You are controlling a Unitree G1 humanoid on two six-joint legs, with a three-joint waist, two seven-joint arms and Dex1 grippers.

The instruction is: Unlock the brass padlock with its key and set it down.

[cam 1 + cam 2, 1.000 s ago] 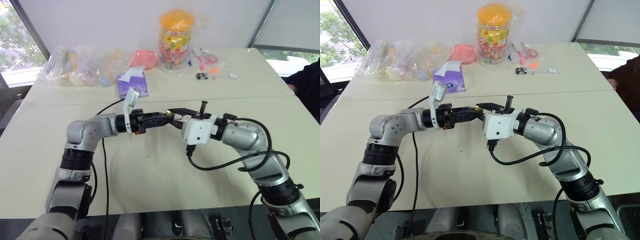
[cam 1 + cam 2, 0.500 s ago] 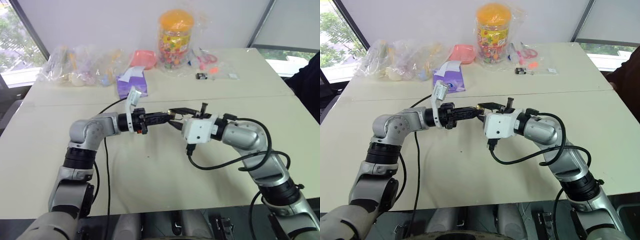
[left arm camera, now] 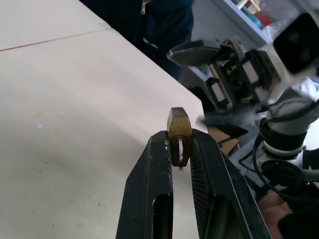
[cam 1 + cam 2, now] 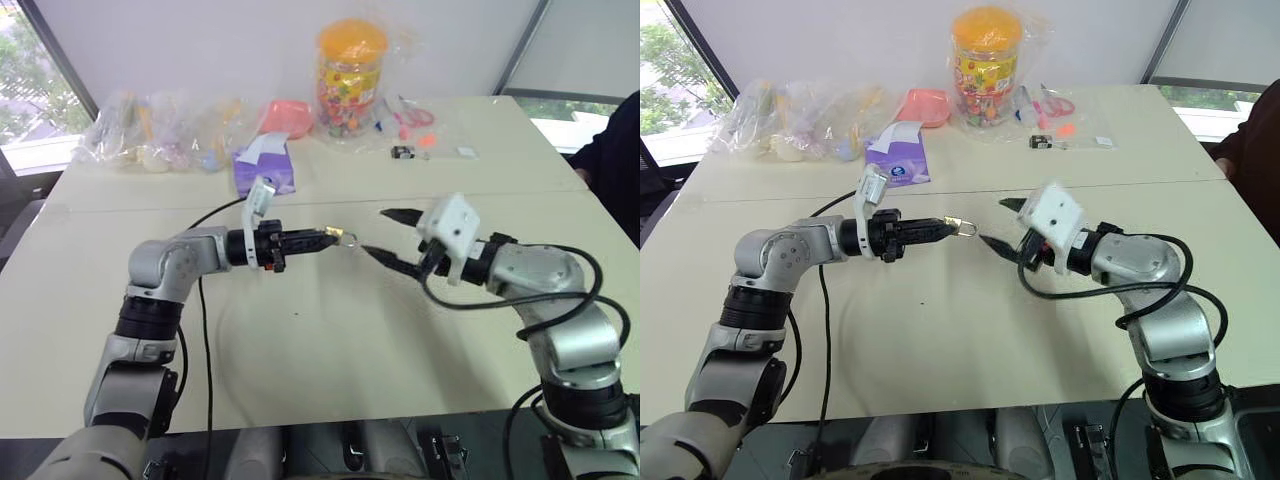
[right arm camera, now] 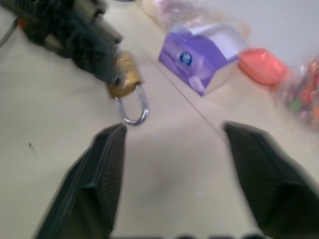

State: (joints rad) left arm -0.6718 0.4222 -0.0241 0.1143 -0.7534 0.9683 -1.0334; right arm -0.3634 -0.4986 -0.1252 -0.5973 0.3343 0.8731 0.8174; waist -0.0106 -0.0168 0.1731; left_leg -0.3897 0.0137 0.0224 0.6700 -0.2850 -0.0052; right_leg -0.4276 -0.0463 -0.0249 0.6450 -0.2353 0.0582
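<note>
The brass padlock is a tiny gold block held above the middle of the table, its silvery shackle sticking out past the block. My left gripper points right and is shut on the block. A thin silvery piece shows between the left fingers; I cannot tell whether it is the key. My right gripper is open, a short gap to the right of the padlock and not touching it. The padlock is beyond its left-hand fingertip in the right wrist view.
Along the table's far edge stand a purple tissue pack, a candy jar with an orange lid, clear bags of small items, a pink bowl and a small black-and-white gadget. A person sits at the right edge.
My right gripper has pulled away from the padlock to the right, rolled over and opened wider. The left gripper has stayed put with the padlock in it.
</note>
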